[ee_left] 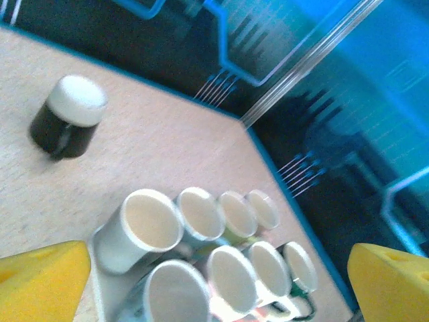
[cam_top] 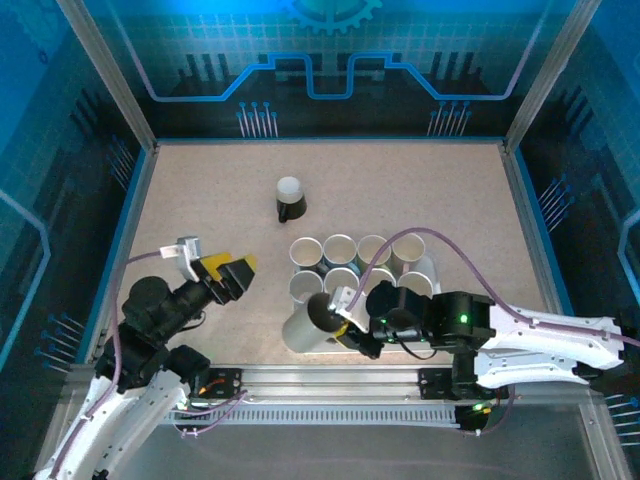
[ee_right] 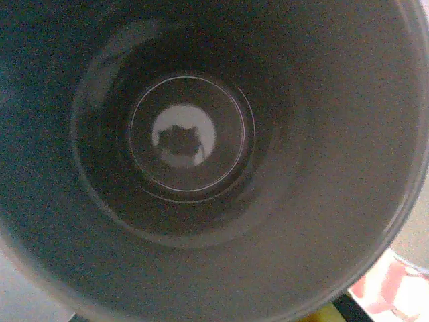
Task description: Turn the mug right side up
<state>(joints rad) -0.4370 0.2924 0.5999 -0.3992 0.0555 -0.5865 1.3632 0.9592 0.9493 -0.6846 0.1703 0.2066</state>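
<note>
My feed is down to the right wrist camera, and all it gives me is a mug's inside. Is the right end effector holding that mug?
Observer: Yes, the right end effector is shut on the handle of the grey mug, which is tilted, mouth toward the arm.
Operator: Anything nearby?
Observer: A cluster of upright mugs stands just beyond it.
Operator: Any other mugs?
Observer: A dark mug stands alone farther back, apparently base up.
</note>
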